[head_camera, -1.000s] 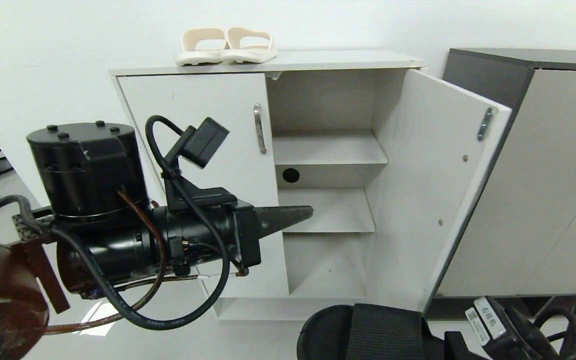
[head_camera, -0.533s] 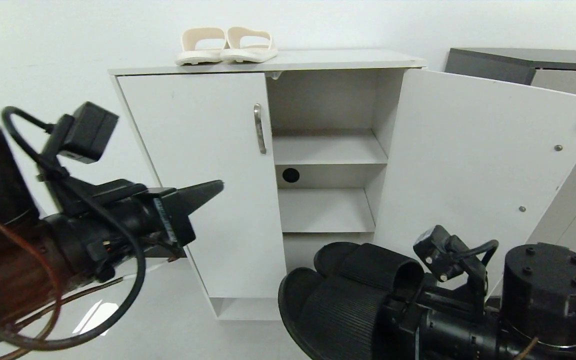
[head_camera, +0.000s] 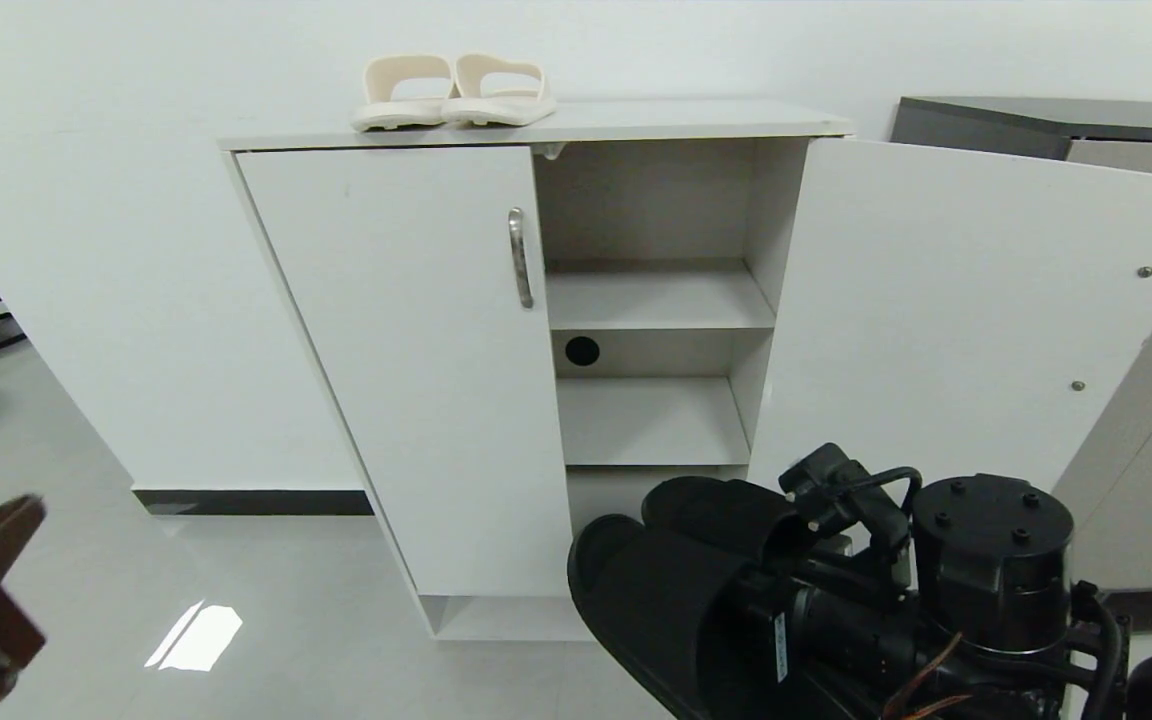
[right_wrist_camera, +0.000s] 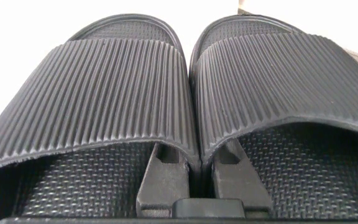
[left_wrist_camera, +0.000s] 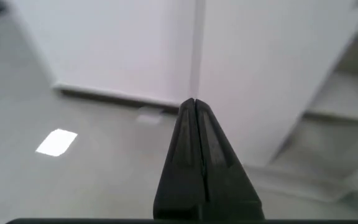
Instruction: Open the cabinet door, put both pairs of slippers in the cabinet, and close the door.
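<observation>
Two pairs of slippers must go inside the cabinet [head_camera: 686,120]. The right door [head_camera: 936,320] is swung wide open, so the first step looks done.

The black slippers [head_camera: 696,590] are low down in front of the cabinet, side by side and touching. The right gripper [right_wrist_camera: 199,177] holds them. One finger sits inside each slipper, under its strap, and the two fingers pinch the middle walls together. The toes point away from the gripper, toward the cabinet.

The open space is just ahead of the black slippers and a little to the robot's left. The middle shelf [head_camera: 651,420] is higher than the slippers. The bottom space [head_camera: 626,495] is right behind their toes. The open right door is close on their right side. So the right arm probably needs to push the pair straight in, toes first, and keep off that door. Which shelf it will use cannot be told.

The cream slippers [head_camera: 451,92] lie on top of the cabinet, above the closed left door [head_camera: 416,380], side by side and touching. They are high up and well apart from both grippers.

The left gripper [left_wrist_camera: 195,124] is pinched tight with nothing in it. It hangs low over the shiny floor [left_wrist_camera: 55,155].
</observation>
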You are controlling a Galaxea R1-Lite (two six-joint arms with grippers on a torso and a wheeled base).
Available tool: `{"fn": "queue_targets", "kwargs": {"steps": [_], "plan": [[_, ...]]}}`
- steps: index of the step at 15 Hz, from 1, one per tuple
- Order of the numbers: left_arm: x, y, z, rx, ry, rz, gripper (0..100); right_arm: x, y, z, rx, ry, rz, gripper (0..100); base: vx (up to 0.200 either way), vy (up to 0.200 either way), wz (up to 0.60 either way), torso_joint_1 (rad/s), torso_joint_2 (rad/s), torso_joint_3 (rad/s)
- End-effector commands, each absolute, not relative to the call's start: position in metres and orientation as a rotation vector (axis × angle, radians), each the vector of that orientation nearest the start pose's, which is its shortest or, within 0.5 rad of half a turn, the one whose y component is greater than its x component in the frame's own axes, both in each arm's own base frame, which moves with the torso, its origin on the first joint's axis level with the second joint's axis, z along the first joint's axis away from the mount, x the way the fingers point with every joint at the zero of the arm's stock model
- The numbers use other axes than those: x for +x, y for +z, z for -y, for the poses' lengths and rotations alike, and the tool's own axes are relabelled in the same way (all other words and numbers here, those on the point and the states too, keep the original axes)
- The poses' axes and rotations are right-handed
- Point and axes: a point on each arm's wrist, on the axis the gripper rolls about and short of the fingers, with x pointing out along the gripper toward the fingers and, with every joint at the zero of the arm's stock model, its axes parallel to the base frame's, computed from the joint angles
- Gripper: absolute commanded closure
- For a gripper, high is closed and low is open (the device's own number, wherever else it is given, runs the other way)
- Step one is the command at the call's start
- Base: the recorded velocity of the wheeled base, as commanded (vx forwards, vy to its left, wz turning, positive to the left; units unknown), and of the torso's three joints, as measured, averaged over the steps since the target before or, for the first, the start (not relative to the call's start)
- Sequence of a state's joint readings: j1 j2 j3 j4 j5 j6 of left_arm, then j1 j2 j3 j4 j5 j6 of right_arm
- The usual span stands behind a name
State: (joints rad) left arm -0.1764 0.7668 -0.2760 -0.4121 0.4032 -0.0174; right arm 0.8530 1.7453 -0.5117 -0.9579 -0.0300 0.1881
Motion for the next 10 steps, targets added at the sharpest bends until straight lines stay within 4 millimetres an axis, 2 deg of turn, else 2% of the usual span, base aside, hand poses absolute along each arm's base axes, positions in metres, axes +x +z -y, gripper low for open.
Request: {"fn": "queue_targets", "kwargs": {"steps": [1, 3, 4, 5, 6, 9, 10], "plan": [[0.022, 0.114, -0.009, 0.017, 0.423, -0.092, 100, 0.183, 0.126, -0.21, 0.051, 0.794, -0.338, 100, 0.0, 0.0, 0.0, 0.0, 0.0, 0.0], [0.001, 0.103, -0.005, 0.016, 0.242, -0.032, 100, 0.182, 0.125, -0.209, 0.049, 0.794, -0.342, 100, 0.0, 0.0, 0.0, 0.0, 0.0, 0.0], [-0.011, 0.09, -0.003, 0.083, 0.131, -0.034, 100, 0.181, 0.125, -0.208, 0.049, 0.795, -0.344, 100, 0.0, 0.0, 0.0, 0.0, 0.0, 0.0], [-0.019, 0.081, -0.002, 0.107, 0.096, -0.023, 100, 0.181, 0.124, -0.208, 0.047, 0.794, -0.347, 100, 0.0, 0.0, 0.0, 0.0, 0.0, 0.0], [-0.024, 0.081, -0.001, 0.099, 0.061, 0.023, 100, 0.181, 0.123, -0.207, 0.046, 0.796, -0.35, 100, 0.0, 0.0, 0.0, 0.0, 0.0, 0.0], [-0.023, 0.074, 0.003, 0.031, -0.114, -0.012, 100, 0.181, 0.121, -0.207, 0.045, 0.799, -0.359, 100, 0.0, 0.0, 0.0, 0.0, 0.0, 0.0], [-0.023, 0.075, 0.003, 0.03, -0.115, -0.009, 100, 0.18, 0.12, -0.207, 0.043, 0.8, -0.363, 100, 0.0, 0.0, 0.0, 0.0, 0.0, 0.0]]}}
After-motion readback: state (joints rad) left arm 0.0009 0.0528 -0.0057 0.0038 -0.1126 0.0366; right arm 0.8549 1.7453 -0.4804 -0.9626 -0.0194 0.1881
